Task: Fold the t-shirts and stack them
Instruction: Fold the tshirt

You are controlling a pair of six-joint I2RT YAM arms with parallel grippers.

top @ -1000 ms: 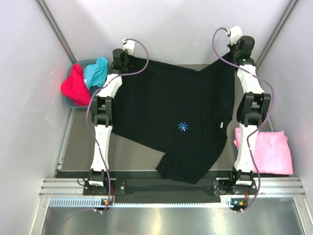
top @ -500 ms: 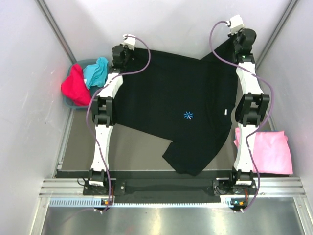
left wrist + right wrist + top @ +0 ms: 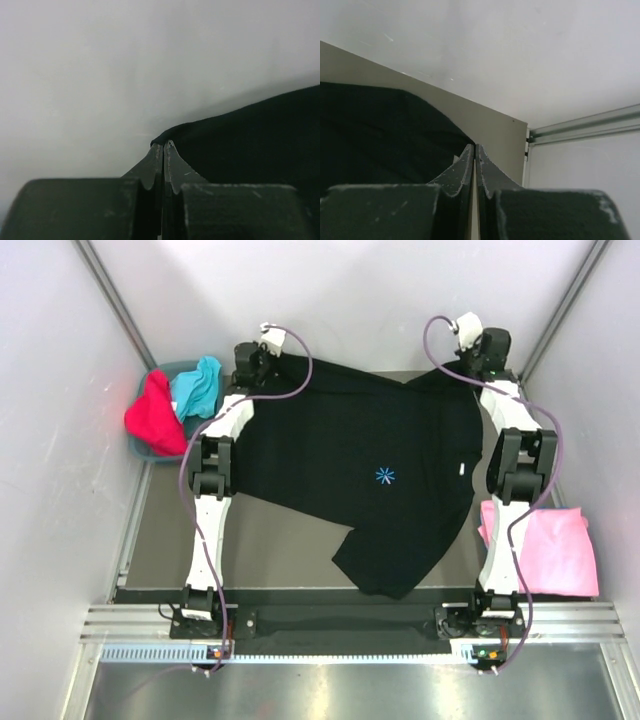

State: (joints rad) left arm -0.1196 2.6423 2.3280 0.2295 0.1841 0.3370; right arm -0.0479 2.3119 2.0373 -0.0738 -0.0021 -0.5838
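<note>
White walls (image 3: 350, 290) close in a dark grey table (image 3: 260, 540) on three sides. You have the black t-shirt (image 3: 370, 440) spread front-up across the middle of that table, with a tiny light-blue starburst logo (image 3: 385, 476) near its centre. Its far edge is stretched between your two arms, and its near part narrows to a rumpled flap pointing toward the near edge of the table, between the arm bases.

At the far left corner of the shirt, your left gripper (image 3: 164, 145) is pinched closed, and the black cloth edge runs right into its tips. At the far right corner, your right gripper (image 3: 474, 146) is likewise clamped closed, with black cloth meeting its fingertips from the left.

Just outside your right arm, a pink t-shirt (image 3: 545, 545) lies folded flat at the right side of the table, apart from the black one. Beyond your left arm, against the left wall, a blue-grey bin (image 3: 140, 448) holds a crumpled red t-shirt (image 3: 152, 415) and a turquoise t-shirt (image 3: 197, 383) side by side.
</note>
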